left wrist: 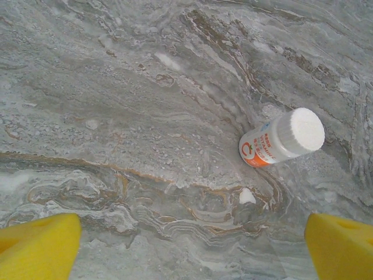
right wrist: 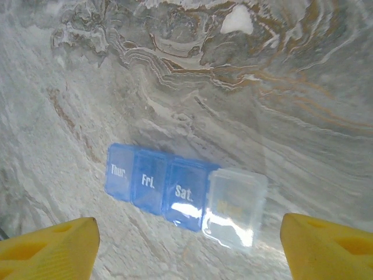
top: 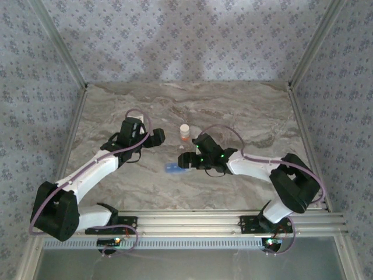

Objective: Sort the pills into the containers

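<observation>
The containers are the compartments of a small pill box [right wrist: 157, 184], a strip lying flat on the marble: three blue ones marked Thur., Fri. and Sat., plus a clear end compartment [right wrist: 236, 207]. From above, the pill box [top: 171, 169] lies just left of my right gripper [top: 185, 158]. My right gripper [right wrist: 186, 251] hovers open over the box, its yellow fingertips [right wrist: 46, 251] spread wider than the strip and touching nothing. A white patch in the marble lies beyond the box. The same patch [left wrist: 247, 196] lies ahead of my open, empty left gripper [left wrist: 189, 251], just below the bottle.
A white-and-orange bottle [left wrist: 282, 139] with a white cap stands on the marble; from above the bottle [top: 184, 131] sits between the two grippers, slightly farther back. Patterned walls and metal rails [top: 297, 108] close in the table on three sides.
</observation>
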Robot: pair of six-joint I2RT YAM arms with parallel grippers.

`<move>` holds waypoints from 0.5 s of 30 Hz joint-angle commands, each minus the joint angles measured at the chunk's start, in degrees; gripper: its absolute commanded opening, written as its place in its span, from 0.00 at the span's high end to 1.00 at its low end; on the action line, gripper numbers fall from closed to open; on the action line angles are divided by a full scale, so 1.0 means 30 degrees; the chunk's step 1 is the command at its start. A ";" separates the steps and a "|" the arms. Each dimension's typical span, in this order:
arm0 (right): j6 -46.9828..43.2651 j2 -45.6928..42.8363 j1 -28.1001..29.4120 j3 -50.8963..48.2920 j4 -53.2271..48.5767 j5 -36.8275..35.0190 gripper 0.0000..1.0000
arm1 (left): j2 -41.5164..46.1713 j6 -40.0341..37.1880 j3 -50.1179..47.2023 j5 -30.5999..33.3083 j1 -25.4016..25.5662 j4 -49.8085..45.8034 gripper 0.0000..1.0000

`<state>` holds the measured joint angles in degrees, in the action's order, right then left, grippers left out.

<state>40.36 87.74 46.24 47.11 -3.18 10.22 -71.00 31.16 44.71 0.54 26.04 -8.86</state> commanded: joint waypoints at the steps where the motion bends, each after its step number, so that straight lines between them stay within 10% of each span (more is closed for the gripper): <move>1: -0.3573 -0.0394 -0.0532 0.1604 -0.2297 -0.0243 0.16 | 0.0232 0.0071 -0.0277 0.0786 0.0053 -0.0025 0.02; 15: -0.7800 0.5274 -0.1053 0.6213 -0.3297 0.2784 0.20 | 0.2025 0.0630 -0.0353 0.1228 -0.2233 -0.1601 0.02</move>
<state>19.35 101.01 42.76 63.00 -11.18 15.68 -67.37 32.21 44.53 3.97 19.79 -12.34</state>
